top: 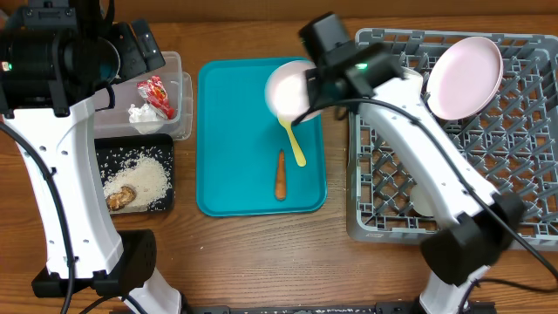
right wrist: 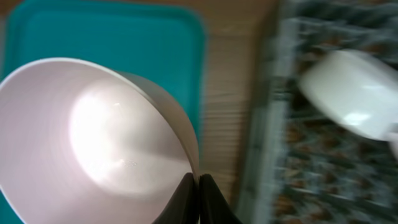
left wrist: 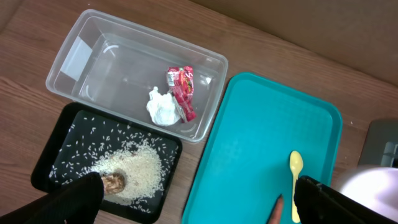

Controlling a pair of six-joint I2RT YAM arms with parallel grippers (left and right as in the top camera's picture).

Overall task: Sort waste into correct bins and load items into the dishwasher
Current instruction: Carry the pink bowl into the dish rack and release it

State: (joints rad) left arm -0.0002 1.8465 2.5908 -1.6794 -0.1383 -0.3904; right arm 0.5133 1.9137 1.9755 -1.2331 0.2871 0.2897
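Right gripper (right wrist: 198, 186): closed, its two fingers pinching the rim of a pale pinkish bowl (top: 288, 87).
Held bowl: lifted and tilted over the far right part of the teal tray (top: 227, 131), its inside bare and shiny in the right wrist view.
Left gripper (top: 139, 52): fingers spread wide and holding nothing, above the far left of the table over the clear tub (top: 172, 63).
Clear tub: far left, holding the red snack wrapper (top: 157, 93) and, just beside it, the crumpled white napkin (top: 142, 113).
Black tray (top: 103, 150): just near of the tub, with a heap of white rice (top: 144, 177) and brown food scraps (top: 120, 198) at the heap's near left edge.
Yellow spoon (top: 295, 144): lies on the teal tray, its far end hidden under the held bowl in the overhead view.
Carrot (top: 280, 174): lies on the teal tray, just near of the spoon and apart from it.
Dish rack (top: 523, 157): right side of the table, beside the teal tray.
Pink plate (top: 465, 77): stands on edge in the far part of the rack.
White dish (right wrist: 357, 93): in the rack; too blurred to tell cup from bowl.
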